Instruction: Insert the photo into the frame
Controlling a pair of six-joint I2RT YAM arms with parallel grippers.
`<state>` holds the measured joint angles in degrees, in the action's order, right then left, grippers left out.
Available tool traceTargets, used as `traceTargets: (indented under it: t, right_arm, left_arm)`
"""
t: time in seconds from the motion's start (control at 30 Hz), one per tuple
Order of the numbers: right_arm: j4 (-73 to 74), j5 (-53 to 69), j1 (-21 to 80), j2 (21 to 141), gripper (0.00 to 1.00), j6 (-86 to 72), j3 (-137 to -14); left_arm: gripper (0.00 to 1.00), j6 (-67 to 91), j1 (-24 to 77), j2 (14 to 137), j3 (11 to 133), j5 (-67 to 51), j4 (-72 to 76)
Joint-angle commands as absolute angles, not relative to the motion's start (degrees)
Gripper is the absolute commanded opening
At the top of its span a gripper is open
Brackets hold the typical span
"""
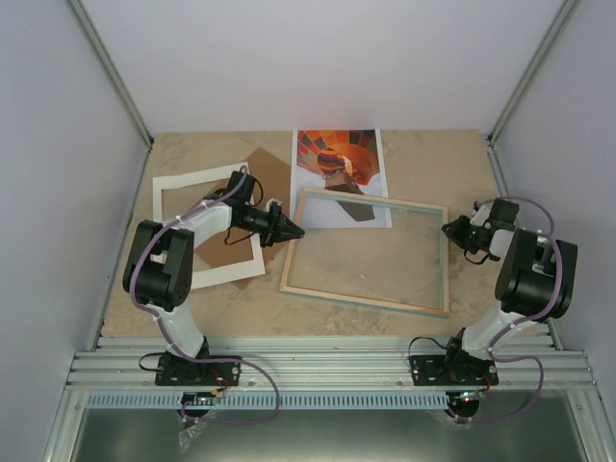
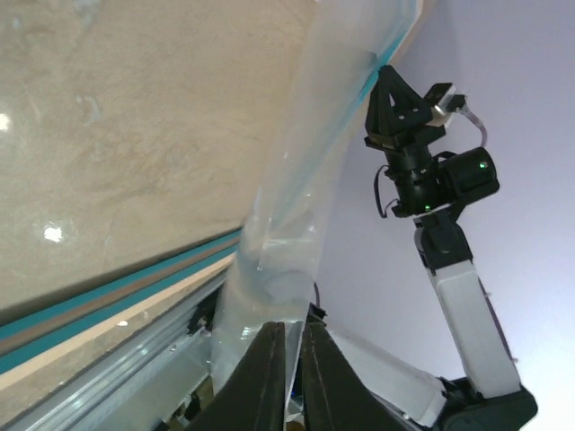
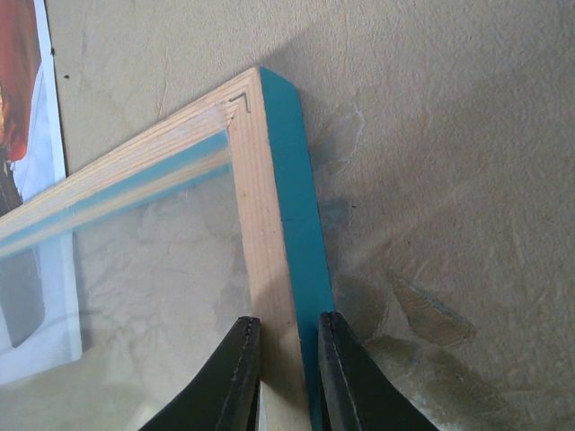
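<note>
The frame (image 1: 366, 299) lies bare-wood side up in the middle of the table, its clear pane showing the tabletop. The photo (image 1: 337, 164) of an orange-red balloon lies face up behind it, with its near edge under the clear pane. My left gripper (image 1: 293, 232) is at the frame's left end. In the left wrist view it (image 2: 292, 329) is slightly open near the clear pane (image 2: 296, 206), beside the turquoise rim (image 2: 108, 296). My right gripper (image 3: 287, 320) is shut on the frame's right rim (image 3: 269, 197), near the far right corner (image 1: 449, 231).
A white cardboard mat (image 1: 173, 189) lies at the left under my left arm. A brown backing board (image 1: 274, 173) lies partly under it. White walls with metal posts close in the table. A metal rail runs along the near edge (image 1: 327, 371).
</note>
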<state>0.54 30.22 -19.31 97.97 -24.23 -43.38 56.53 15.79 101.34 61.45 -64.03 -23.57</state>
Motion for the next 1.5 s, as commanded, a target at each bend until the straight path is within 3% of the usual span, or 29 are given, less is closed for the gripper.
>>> traceTargets:
  t: [0.0, 0.17, 0.3, 0.4, 0.6, 1.07, 1.27, 1.47]
  right_arm:
    - [2.55, 32.26, -18.83, 98.88, 0.0, -26.82, -41.99]
    - [2.56, 32.48, -18.9, 99.19, 0.0, -26.78, -42.01]
    - [2.55, 32.57, -18.82, 99.66, 0.0, -26.7, -42.12]
    - [2.46, 32.49, -18.81, 99.66, 0.0, -26.68, -42.1]
    - [2.55, 32.44, -18.88, 99.84, 0.0, -26.71, -42.19]
    - [2.68, 32.29, -18.98, 99.92, 0.0, -26.47, -42.01]
    - [2.44, 32.44, -18.98, 100.39, 0.0, -26.71, -42.01]
    - [2.67, 32.4, -18.98, 99.7, 0.0, -26.72, -41.92]
  left_arm:
    - [0.14, 50.7, 16.17, 104.91, 63.94, -60.15, -27.2]
    - [0.29, 46.39, 16.48, 107.54, 65.91, -57.48, -29.46]
    - [0.3, 43.33, 16.52, 109.15, 67.57, -55.36, -31.41]
    - [0.23, 42.82, 16.61, 109.9, 67.63, -54.95, -31.47]
    - [0.0, 44.72, 16.55, 110.64, 68.57, -57.66, -30.64]
    - [0.0, 61.56, 15.03, 106.73, 65.75, -68.3, -17.62]
    - [0.0, 53.01, 15.18, 107.4, 66.64, -63.27, -25.61]
    - [0.0, 56.99, 16.22, 109.2, 61.47, -65.88, -20.39]
